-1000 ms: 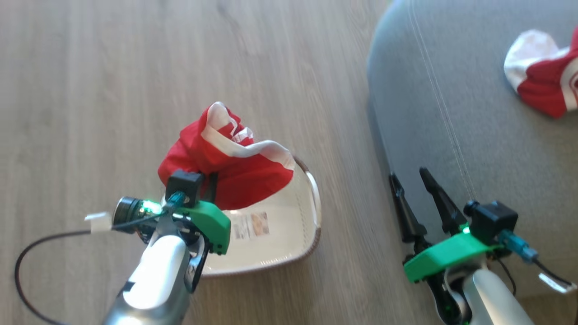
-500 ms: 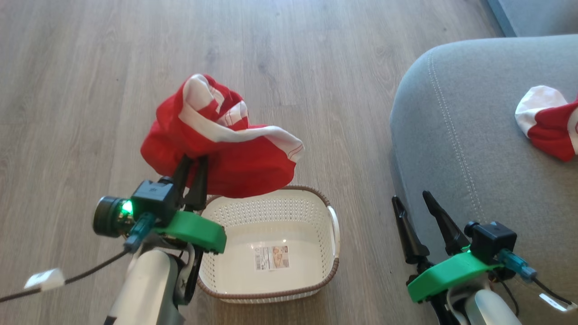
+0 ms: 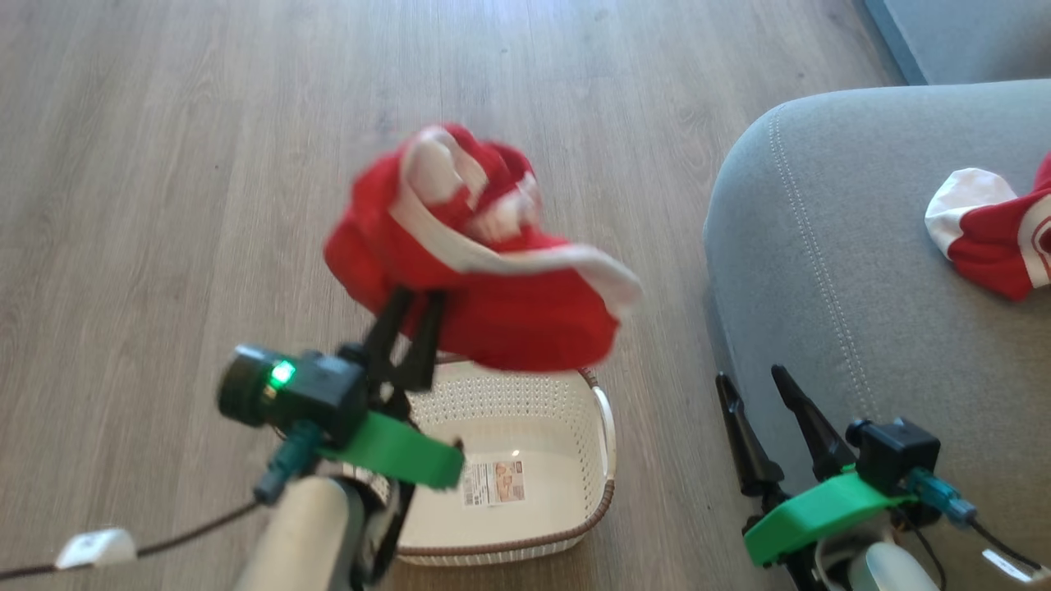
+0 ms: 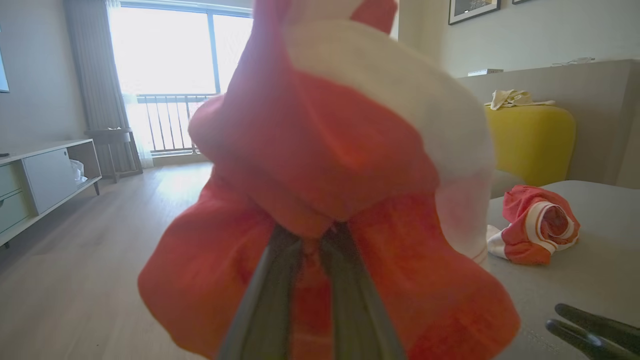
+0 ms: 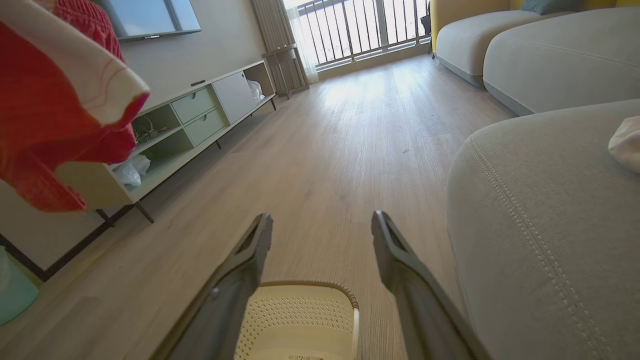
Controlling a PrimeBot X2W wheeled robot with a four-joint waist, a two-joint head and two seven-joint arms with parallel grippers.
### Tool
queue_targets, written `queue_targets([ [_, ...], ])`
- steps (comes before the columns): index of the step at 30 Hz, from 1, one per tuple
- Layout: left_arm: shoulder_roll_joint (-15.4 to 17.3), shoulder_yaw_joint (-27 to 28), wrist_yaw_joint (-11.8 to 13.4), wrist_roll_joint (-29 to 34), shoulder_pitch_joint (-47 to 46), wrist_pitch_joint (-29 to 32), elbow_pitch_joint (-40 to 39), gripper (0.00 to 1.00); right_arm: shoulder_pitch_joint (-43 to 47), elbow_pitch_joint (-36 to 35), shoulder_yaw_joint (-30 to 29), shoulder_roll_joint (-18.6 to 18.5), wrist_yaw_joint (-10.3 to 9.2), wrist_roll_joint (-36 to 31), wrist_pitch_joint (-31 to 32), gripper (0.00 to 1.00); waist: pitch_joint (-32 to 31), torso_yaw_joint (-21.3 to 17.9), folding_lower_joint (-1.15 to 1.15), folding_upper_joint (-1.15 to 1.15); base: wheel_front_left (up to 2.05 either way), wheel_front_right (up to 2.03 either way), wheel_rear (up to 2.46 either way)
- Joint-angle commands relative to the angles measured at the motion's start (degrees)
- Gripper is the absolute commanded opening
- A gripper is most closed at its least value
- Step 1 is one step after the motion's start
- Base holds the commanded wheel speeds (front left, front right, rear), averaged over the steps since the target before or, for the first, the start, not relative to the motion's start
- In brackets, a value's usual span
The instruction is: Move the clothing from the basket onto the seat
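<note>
A bunched red garment with white bands (image 3: 484,254) hangs in the air above the basket, pinched by my left gripper (image 3: 410,308), which is shut on its lower edge; the left wrist view has the same clothing (image 4: 330,165) draped over both fingers. Below it the cream perforated basket (image 3: 591,460) stands on the floor with just a label inside. A second red and white garment (image 3: 989,238) lies on the grey seat (image 3: 862,271) at the right. My right gripper (image 3: 751,386) is open beside the seat's front edge, holding nothing.
Wood floor (image 3: 205,164) spreads to the left and beyond the basket. A low TV cabinet (image 5: 190,125) lines the left wall. More grey sofa pieces (image 5: 550,55) and a yellow chair (image 4: 530,140) stand farther off.
The camera has moved. My left gripper has lifted the red garment higher above the basket. The right gripper has stayed open beside the seat.
</note>
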Motion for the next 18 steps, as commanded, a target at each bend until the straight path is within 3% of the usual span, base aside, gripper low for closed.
queue_targets([
  [1, 0.0, 1.3, -0.3, 0.5, -1.1, -0.7, -2.0, 0.00, -0.6, -1.7, 0.8, -0.2, -0.02, -0.4, -0.4, 1.00, -0.1, -0.1, 0.01, 0.00, 0.00, 0.00, 0.00],
  [12, 0.0, -2.7, -0.3, -0.6, 1.1, -0.7, -0.9, 0.00, 0.8, -2.2, 0.3, 0.5, -0.02, -0.9, -0.4, 1.00, 0.4, -0.3, 0.01, 0.00, 0.00, 0.00, 0.00],
  [18, 0.0, -5.1, -2.2, 0.3, 1.0, -0.7, -0.6, 0.00, 0.3, -2.3, 0.0, 0.2, -0.02, -0.9, -0.4, 1.00, 0.5, -0.3, 0.01, 0.00, 0.00, 0.00, 0.00],
])
